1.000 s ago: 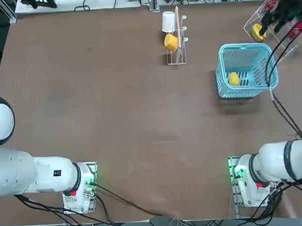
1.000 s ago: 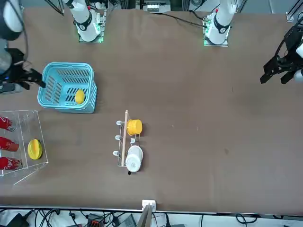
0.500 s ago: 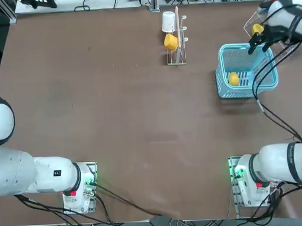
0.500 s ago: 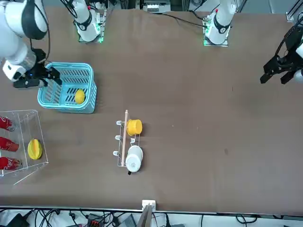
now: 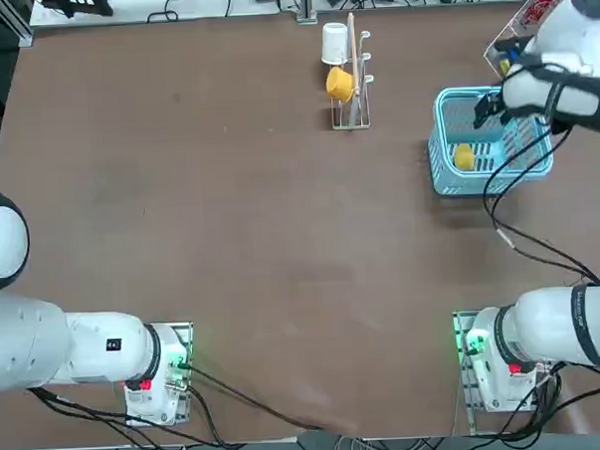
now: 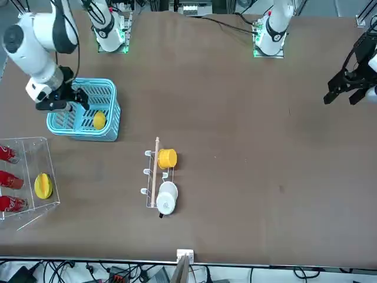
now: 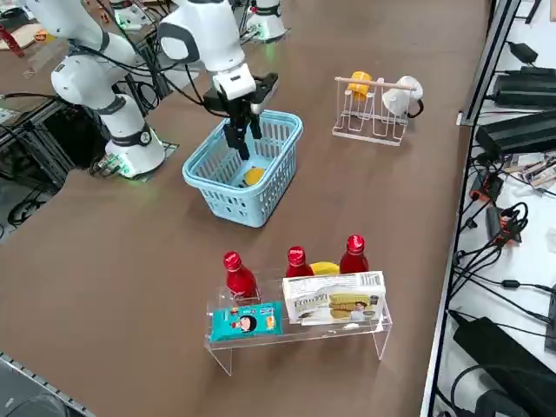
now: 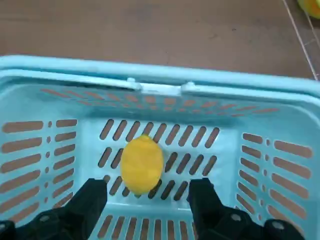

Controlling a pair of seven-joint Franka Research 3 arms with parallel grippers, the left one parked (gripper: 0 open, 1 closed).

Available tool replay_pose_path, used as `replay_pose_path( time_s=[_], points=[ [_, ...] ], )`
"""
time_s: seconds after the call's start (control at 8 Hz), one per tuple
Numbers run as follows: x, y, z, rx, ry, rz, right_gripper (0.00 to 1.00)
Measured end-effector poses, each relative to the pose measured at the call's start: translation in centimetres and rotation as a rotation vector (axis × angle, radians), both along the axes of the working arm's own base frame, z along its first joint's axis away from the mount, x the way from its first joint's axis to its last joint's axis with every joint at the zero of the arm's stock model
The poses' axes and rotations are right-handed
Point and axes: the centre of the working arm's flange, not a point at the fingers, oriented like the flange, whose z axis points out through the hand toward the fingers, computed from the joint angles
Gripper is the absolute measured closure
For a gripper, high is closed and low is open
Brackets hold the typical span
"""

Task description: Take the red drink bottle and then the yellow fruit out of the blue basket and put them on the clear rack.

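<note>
From here I can see the right gripper (image 8: 147, 192) over the light blue slotted basket (image 7: 246, 208), its pincer spread wide with nothing in its grasp. The small yellow lemon (image 8: 142, 164) lies on the basket's floor. Near the basket, the clear acrylic rack (image 7: 300, 333) carries three red bottles (image 7: 354, 257), a larger yellow fruit (image 6: 43, 186), a turquoise packet (image 7: 247, 322) and a white box (image 7: 335, 298); I can't tell which bottle is the task's own.

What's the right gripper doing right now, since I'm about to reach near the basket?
Right gripper: open, holding nothing, over the blue basket with the yellow fruit in it.
</note>
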Motion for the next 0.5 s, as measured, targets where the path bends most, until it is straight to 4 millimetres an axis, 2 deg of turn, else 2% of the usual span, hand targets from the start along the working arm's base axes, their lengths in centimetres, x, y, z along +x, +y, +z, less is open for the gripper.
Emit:
replay_pose_path(
  time_s=[0.25, 0.5],
  points=[
    [-1.2, 0.2, -1.8, -0.001, -0.028, -0.004, 0.00],
    [-1.3, 0.8, -2.8, 0.000, -0.043, -0.004, 0.00]
  ],
)
